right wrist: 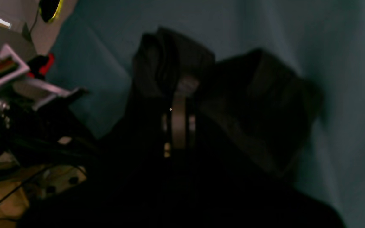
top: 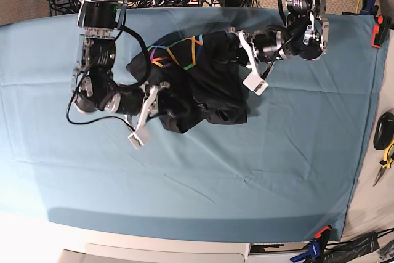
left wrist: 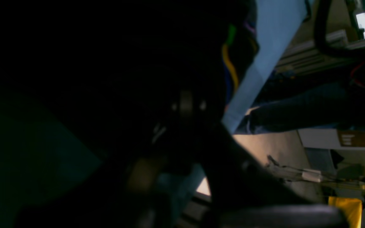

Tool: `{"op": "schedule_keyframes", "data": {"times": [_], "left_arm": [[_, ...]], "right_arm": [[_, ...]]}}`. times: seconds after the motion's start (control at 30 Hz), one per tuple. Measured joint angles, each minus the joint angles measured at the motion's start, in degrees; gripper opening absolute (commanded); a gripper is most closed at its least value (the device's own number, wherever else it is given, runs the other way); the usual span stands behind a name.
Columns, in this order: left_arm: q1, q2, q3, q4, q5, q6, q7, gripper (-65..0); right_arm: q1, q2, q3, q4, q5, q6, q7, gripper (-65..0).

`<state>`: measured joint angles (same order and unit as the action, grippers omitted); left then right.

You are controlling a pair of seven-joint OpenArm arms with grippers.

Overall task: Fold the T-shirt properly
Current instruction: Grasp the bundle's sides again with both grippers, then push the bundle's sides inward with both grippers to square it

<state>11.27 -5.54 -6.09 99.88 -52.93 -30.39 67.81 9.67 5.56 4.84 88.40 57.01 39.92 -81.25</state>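
We saw one T-shirt [top: 197,84] bunched on one teal cover [top: 258,170]; two grippers, left [top: 237,50] at 2 o'clock, right [top: 161,93] at 8 o'clock, each pinched its cloth.

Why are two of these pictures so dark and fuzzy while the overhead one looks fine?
Left wrist view: black T-shirt fills the lens, leaving a lit strip at right. Right wrist view: dim and soft, the bunched T-shirt blurred against the teal table cover. Base view: evenly lit and sharp, showing the left gripper and right gripper at the shirt.
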Motion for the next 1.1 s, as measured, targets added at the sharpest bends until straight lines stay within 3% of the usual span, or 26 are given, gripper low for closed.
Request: {"op": "schedule_keyframes", "data": {"times": [0.23,0.57,0.8,0.97,1.1], "left_arm": [[0.2,0.0,0.0,0.0,0.0,0.0,-0.02,-65.0],[2.36,0.0,0.0,0.02,0.07,0.11,-0.22,-65.0],[2.99,-0.02,0.0,0.02,0.02,0.15,0.2,-65.0],[4.96,-0.17,0.0,0.04,0.0,0.2,1.14,-65.0],[7.52,-0.9,0.02,0.31,-0.04,1.05,2.23,-65.0]], "right_arm": [[-0.74,-0.02,-0.04,-0.02,1.46,0.0,0.04,-65.0],[1.62,-0.04,-4.39,-8.24,-2.47,0.0,0.09,-65.0],[5.68,-0.46,-4.92,-9.4,-18.01,0.0,1.49,-65.0],[6.97,-0.48,-4.92,-9.44,-28.76,-0.44,10.43,-65.0],[6.99,-0.5,-4.92,-9.55,-35.01,-4.79,17.92,-65.0]]}}
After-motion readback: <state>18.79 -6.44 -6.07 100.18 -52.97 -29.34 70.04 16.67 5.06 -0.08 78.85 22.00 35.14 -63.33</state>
